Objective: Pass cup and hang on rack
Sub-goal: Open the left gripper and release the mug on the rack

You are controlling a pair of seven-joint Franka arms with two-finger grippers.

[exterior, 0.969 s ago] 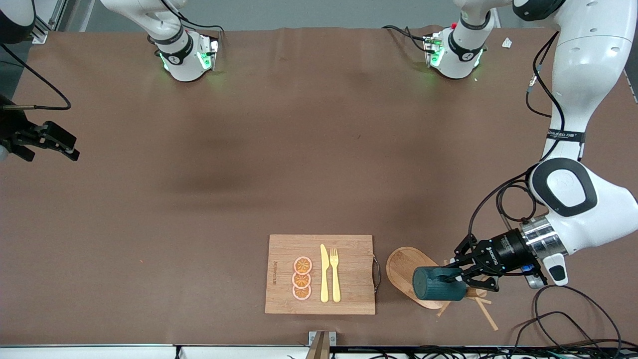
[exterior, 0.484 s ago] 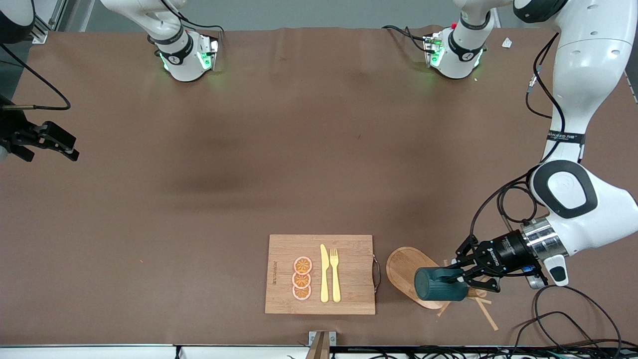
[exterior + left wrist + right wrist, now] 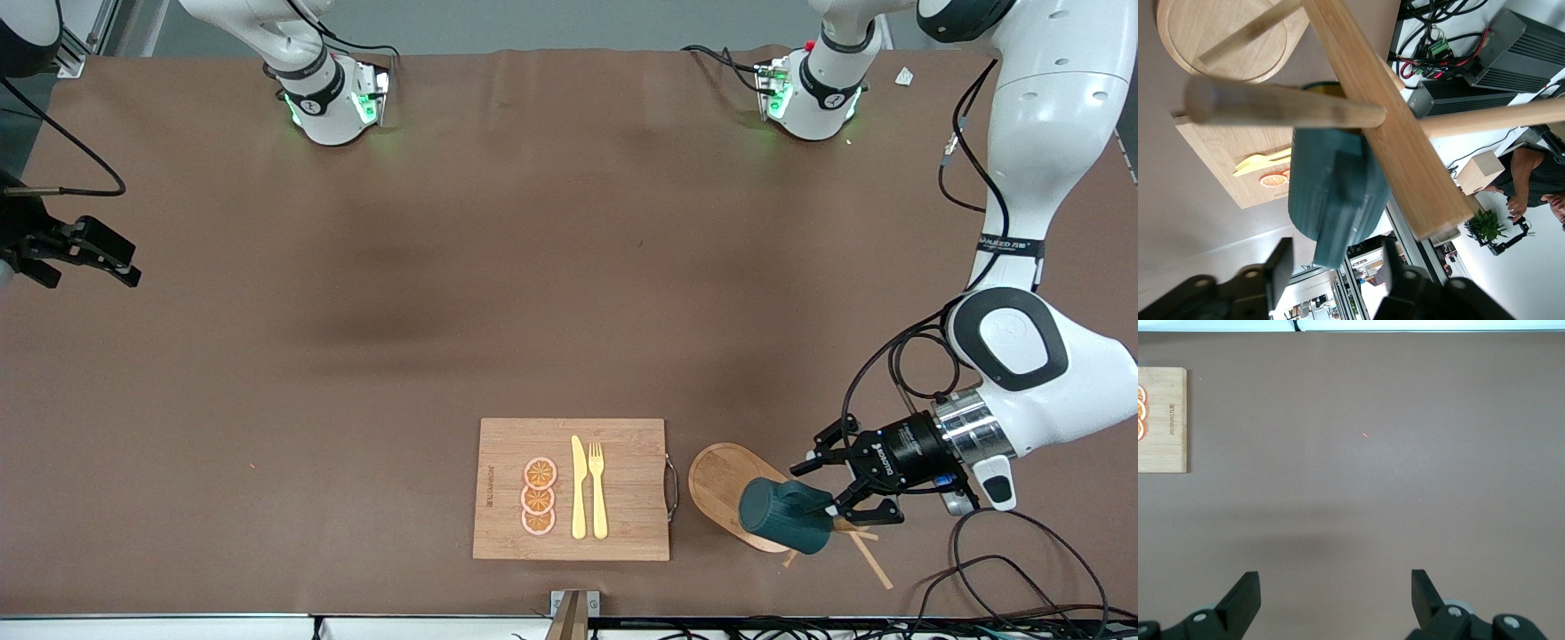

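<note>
Two arms stand at the bench. The left gripper (image 3: 834, 489) is beside the rack (image 3: 725, 484), its jaws released around the cup (image 3: 782, 516), which hangs on a peg. The right gripper (image 3: 89, 253) waits over bare bench, jaws wide.

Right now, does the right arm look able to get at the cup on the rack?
Probably not: the right gripper waits open at its own table end, while the cup hangs on the rack by the left gripper.

We see: cup (image 3: 782, 516) dark teal | rack (image 3: 725, 484) light wood | cutting board (image 3: 507, 489) light brown | knife (image 3: 579, 487) and fork (image 3: 597, 489) yellow | slices (image 3: 539, 496) orange | table (image 3: 444, 293) brown
</note>
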